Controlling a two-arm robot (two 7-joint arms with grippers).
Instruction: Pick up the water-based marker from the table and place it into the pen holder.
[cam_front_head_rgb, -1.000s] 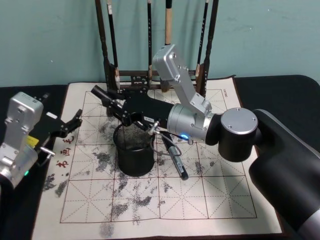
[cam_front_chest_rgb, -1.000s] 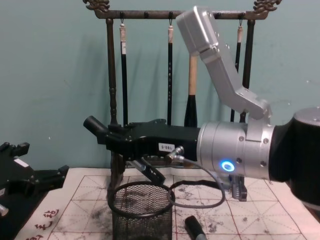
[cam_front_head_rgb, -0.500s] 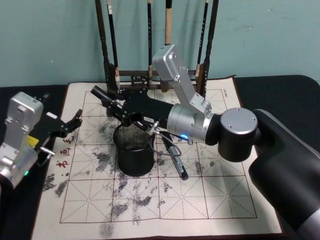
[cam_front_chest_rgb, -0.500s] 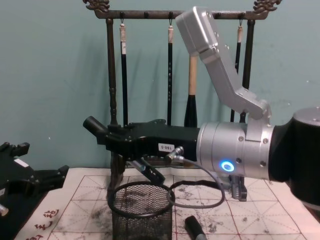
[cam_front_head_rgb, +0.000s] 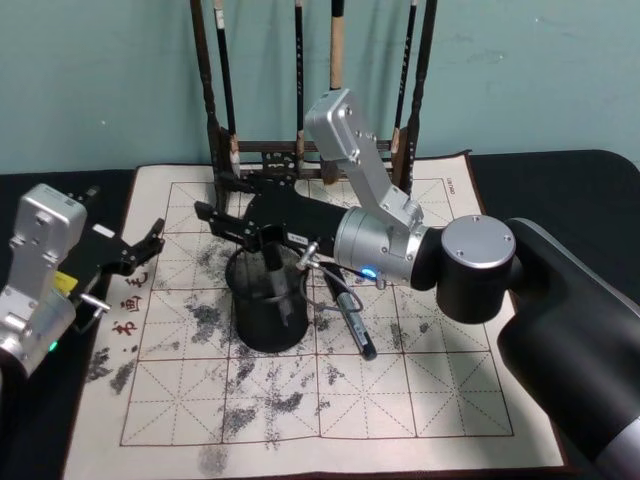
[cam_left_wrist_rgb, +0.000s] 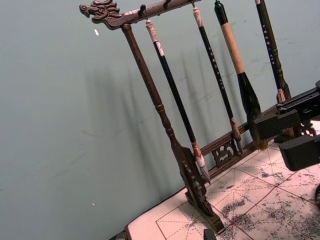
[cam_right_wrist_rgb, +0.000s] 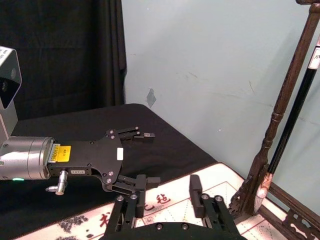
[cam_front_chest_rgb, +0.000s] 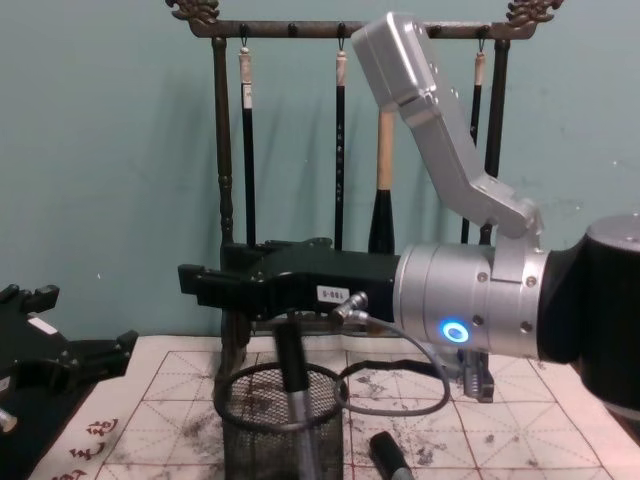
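Observation:
The black wire-mesh pen holder (cam_front_head_rgb: 262, 318) (cam_front_chest_rgb: 248, 440) stands on the cream mat (cam_front_head_rgb: 440, 400) of the black table (cam_front_head_rgb: 560, 190). A dark water-based marker (cam_front_head_rgb: 273, 268) (cam_front_chest_rgb: 291, 368) stands nearly upright inside it, its top poking above the rim. My right gripper (cam_front_head_rgb: 215, 200) (cam_front_chest_rgb: 195, 285) (cam_right_wrist_rgb: 164, 197) hovers just above and beyond the holder, open, with nothing between its fingers. A second dark marker (cam_front_head_rgb: 350, 320) (cam_front_chest_rgb: 388, 455) lies on the mat right of the holder. My left gripper (cam_front_head_rgb: 150, 240) (cam_right_wrist_rgb: 147, 156) is parked at the mat's left edge, open.
A tall dark wooden brush rack (cam_front_head_rgb: 300, 80) (cam_front_chest_rgb: 340, 30) (cam_left_wrist_rgb: 165, 125) with several hanging brushes stands at the back of the mat, close behind my right gripper. The mat's front half holds only grey ink blots.
My right gripper has opened and let go of the marker, which dropped from a slant in the fingers to stand upright in the pen holder. The left arm has not moved.

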